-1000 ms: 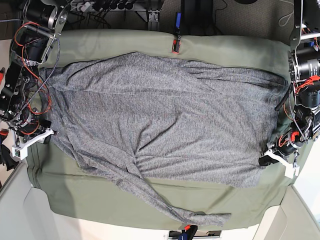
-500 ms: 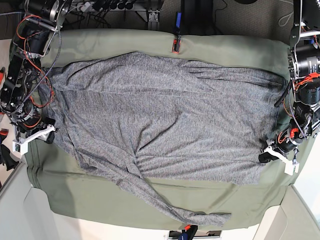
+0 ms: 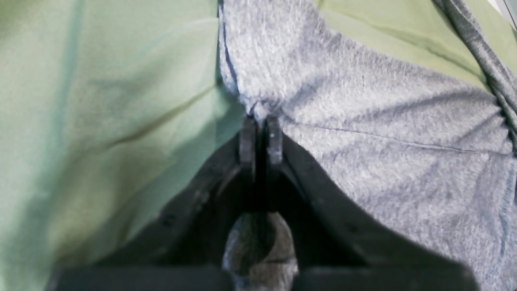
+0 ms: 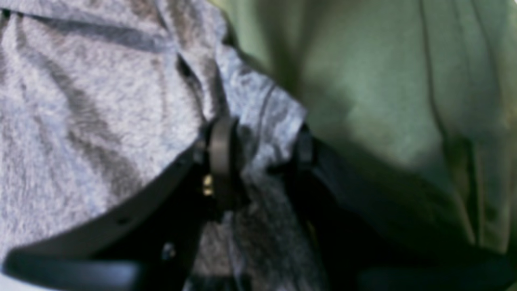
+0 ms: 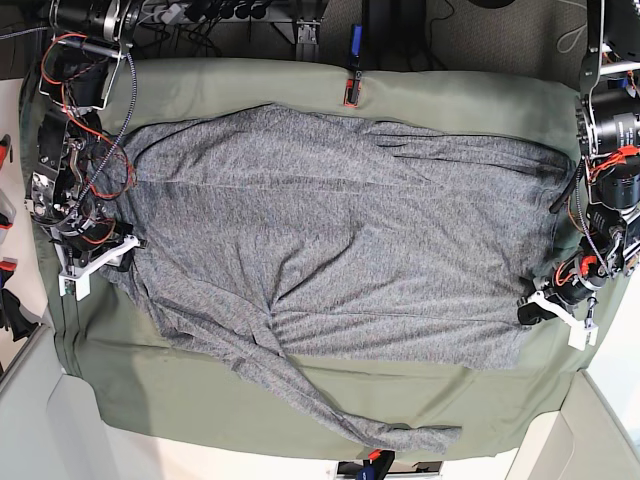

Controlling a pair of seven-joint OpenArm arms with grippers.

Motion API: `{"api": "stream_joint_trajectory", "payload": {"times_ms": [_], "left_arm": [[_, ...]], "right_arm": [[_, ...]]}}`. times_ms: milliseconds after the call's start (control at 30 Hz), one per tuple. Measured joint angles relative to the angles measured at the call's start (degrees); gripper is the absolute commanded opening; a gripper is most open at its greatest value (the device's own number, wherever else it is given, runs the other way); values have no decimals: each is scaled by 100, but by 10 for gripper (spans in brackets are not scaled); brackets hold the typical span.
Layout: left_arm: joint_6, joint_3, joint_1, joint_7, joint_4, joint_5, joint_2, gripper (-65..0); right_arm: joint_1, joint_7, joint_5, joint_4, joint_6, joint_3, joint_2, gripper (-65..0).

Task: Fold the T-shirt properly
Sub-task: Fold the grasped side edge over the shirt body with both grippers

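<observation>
The heather-grey T-shirt lies spread across the olive table cloth, with one sleeve trailing toward the front edge. In the base view my left gripper sits at the shirt's right front corner. The left wrist view shows that gripper shut, pinching the edge of the T-shirt. My right gripper is at the shirt's left edge. The blurred right wrist view shows its jaws apart, the right gripper straddling a bunched fold of the T-shirt.
The olive table cloth covers the whole table and hangs over its front edge. A small red and black object sits at the far edge. Cables and arm bases crowd the left and right sides.
My right arm has moved inward and slightly down, from off the cloth's left side onto the shirt's left edge, which has bunched a little. The left gripper has stayed put.
</observation>
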Motion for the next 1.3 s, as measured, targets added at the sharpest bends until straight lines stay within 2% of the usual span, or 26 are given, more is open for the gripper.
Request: {"api": "stream_joint_trajectory", "payload": {"times_ms": [267, 333, 400, 433, 767, 900, 1000, 1100, 1300], "left_arm": [[0, 0, 0, 4, 0, -70, -81, -638], [0, 0, 0, 2, 0, -74, -94, -638], [0, 0, 0, 2, 0, -76, -92, -638], [0, 0, 0, 2, 0, -74, -90, -638], [0, 4, 15, 22, 83, -85, -120, -650], [-17, 9, 201, 111, 909, -177, -442, -650], [-39, 7, 472, 323, 1725, -247, -664, -650], [-55, 13, 892, 374, 2293, -271, -732, -650], [-42, 9, 1600, 654, 3230, -719, -973, -650]], "right_arm": [[9, -157, 31, 509, 0, -2, 0, -481], [9, -188, 31, 509, 0, -2, -2, -539], [2, -195, 33, 509, 0, -2, -2, -638], [2, -197, 31, 507, 0, -2, 0, -650], [0, -372, 26, 514, 0, -2, -2, -650], [-52, -649, 17, 765, 13, 15, -4, -650], [-396, -688, 70, 1403, 17, 109, -20, -650], [-861, -750, 116, 1987, 4, 164, -15, -650], [-1438, -710, 173, 2647, 35, 166, -7, -650]]}}
